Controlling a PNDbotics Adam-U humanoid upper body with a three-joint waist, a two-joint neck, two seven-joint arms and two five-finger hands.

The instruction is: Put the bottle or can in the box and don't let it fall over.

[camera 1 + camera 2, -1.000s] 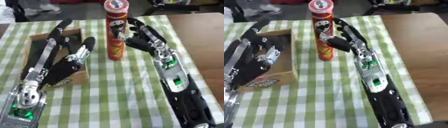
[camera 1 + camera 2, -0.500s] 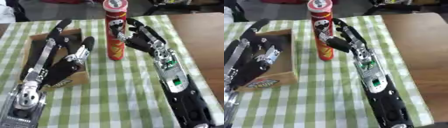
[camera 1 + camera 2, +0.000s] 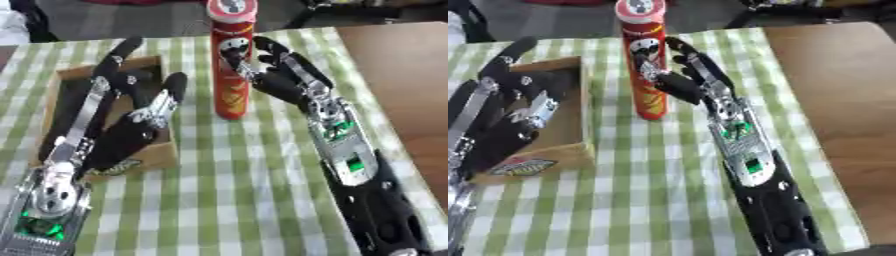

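The box's [image 3: 154, 155] inside is mostly hidden, since the left hand [image 3: 131, 135] lies right over it, so what's inside can't be made out. The print on its front wall is too blurry to read. The far end of the surface [image 3: 227, 200] is in view at the top.

Left hand lies flat over the box with partly bent fingers [image 3: 171, 85] pointing away, released and gripping nothing. Right hand [image 3: 682, 82] comes in from the lower right, just beside the can [image 3: 230, 60] at about mid-height. Its thumb looks like it touches the side, the other fingers spread out straight behind, not wrapped round.

One can, red and tall, standing upright on the green checked cloth just right of the box. One box, two hands.
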